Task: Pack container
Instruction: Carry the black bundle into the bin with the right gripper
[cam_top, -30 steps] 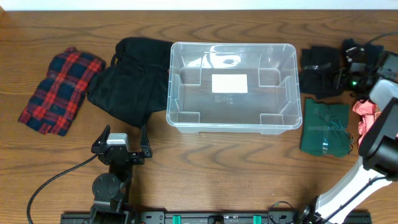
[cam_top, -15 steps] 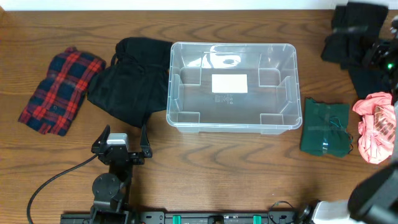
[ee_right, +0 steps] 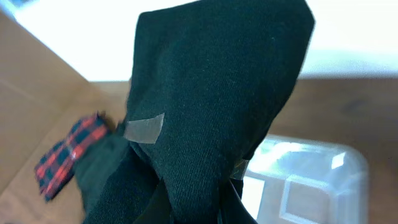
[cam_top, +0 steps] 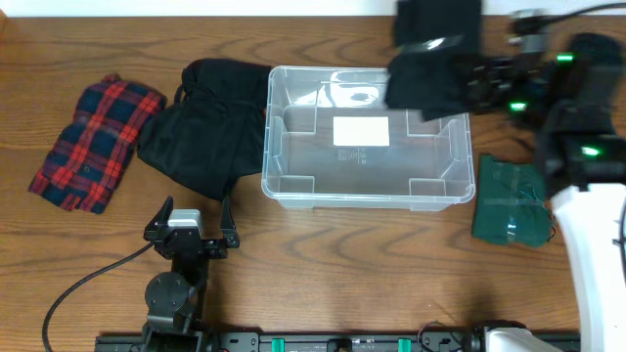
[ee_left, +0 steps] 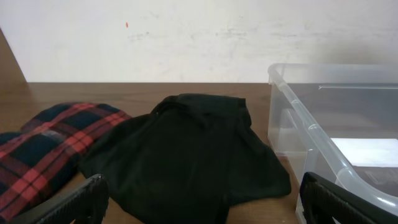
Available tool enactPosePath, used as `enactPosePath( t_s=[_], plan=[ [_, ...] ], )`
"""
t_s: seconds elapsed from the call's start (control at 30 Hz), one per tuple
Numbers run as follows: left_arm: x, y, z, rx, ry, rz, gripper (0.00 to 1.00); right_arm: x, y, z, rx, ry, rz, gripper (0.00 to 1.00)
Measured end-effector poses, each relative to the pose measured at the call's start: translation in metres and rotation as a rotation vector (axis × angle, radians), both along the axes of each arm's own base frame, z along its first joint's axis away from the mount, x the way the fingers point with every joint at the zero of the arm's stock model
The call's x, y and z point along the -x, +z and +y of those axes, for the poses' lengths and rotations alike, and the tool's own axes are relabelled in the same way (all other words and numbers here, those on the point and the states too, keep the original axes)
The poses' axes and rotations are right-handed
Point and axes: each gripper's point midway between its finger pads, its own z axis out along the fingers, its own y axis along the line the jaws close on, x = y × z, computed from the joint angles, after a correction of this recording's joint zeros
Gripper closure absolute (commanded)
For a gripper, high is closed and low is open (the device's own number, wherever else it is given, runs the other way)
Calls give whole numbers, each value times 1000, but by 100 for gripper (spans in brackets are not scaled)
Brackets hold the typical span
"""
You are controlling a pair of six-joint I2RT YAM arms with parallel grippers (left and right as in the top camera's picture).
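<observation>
Brown wood-grain worktop runs under everything, with a pale wall past its far edge. The container [cam_top: 362, 137] stands at the middle of the worktop, open and with nothing in it, its white label [cam_top: 361, 130] showing through the bottom. The right claw [cam_top: 469, 80] is carrying a dark cloth [cam_top: 430, 61] in the air above the container's far right corner. The cloth fills the right wrist view and the fingertips show at the bottom of that view, clenched on the cloth. The left claw [cam_top: 192, 227] sits near the front edge, spread wide and holding nothing.

To do this step well, the arm should bring the cloth further in, over the label, and lower it below the rim before letting go. Part of the cloth hangs beyond the far wall and could snag on the rim or drape over it.

Half a second ago the cloth was up at the far right corner of the worktop; now it has swung leftward over the container. The black heap [cam_top: 210, 122] against the container's left wall, the plaid shirt [cam_top: 96, 142] toward the left edge and the green bundle [cam_top: 512, 200] on the right have not moved.
</observation>
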Motion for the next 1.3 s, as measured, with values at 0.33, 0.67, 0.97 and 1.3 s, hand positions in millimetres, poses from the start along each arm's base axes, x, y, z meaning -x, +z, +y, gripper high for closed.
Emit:
enactPosePath(
  t_s=[0.33, 0.67, 0.97, 1.3],
  plan=[
    [0, 0, 0, 0, 0, 0, 2, -9, -96, 95, 34, 56, 275, 99],
    [0, 0, 0, 0, 0, 0, 2, -10, -164, 145, 67, 96, 410, 99],
    [0, 0, 0, 0, 0, 0, 2, -19, -212, 157, 93, 78, 472, 99],
    [0, 0, 0, 0, 0, 0, 2, -24, -239, 167, 107, 82, 489, 98]
  ],
)
